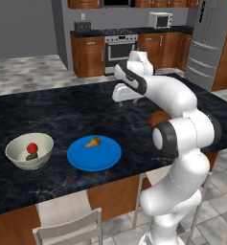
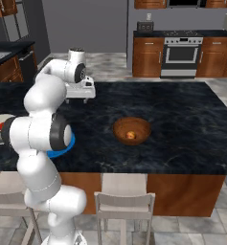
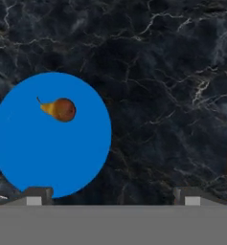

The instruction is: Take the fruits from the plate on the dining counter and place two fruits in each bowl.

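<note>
Hovering gripper (image 3: 110, 195), fingers spread — pear (image 1: 93, 141) alone on plate (image 1: 94, 158) — stools (image 2: 124, 203) below.

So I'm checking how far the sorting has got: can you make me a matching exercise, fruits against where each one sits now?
Fruits:
1. red fruit
2. pear
3. orange fruit
4. dark green fruit

Places:
A. blue plate
B. brown bowl
C. cream-white bowl, upper fruit of two
D. cream-white bowl, lower fruit of two

Pairs: 1-C, 2-A, 3-B, 4-D
</note>
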Tool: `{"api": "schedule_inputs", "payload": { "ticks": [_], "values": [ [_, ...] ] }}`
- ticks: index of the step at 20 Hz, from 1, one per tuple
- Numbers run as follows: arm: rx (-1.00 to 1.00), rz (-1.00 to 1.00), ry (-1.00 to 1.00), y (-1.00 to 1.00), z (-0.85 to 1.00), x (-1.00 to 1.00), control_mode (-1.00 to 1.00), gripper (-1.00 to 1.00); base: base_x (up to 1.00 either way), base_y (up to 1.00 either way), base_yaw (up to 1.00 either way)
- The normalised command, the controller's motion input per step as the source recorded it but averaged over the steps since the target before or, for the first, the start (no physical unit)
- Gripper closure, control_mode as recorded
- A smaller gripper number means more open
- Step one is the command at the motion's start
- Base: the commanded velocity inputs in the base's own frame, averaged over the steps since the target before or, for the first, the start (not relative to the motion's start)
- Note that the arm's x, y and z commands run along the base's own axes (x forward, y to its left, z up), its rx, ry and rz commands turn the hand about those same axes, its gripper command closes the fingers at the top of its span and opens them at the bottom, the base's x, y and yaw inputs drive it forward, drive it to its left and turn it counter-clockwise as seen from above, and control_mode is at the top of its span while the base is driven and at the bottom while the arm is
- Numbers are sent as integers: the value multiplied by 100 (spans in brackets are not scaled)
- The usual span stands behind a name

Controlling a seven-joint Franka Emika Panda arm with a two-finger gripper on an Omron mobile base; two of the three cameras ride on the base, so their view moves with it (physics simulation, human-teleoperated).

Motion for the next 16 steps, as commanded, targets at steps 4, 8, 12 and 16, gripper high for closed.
{"api": "schedule_inputs", "payload": {
  "ticks": [4,8,12,16],
  "values": [
    [0,12,-19,48,-78,-41,-100,-100,0,0,0],
    [0,7,-2,62,-2,-2,-100,-100,0,0,0],
    [0,0,3,80,-3,0,-100,-100,0,0,0],
    [0,0,12,76,-5,0,-100,-100,0,0,0]
  ]
}}
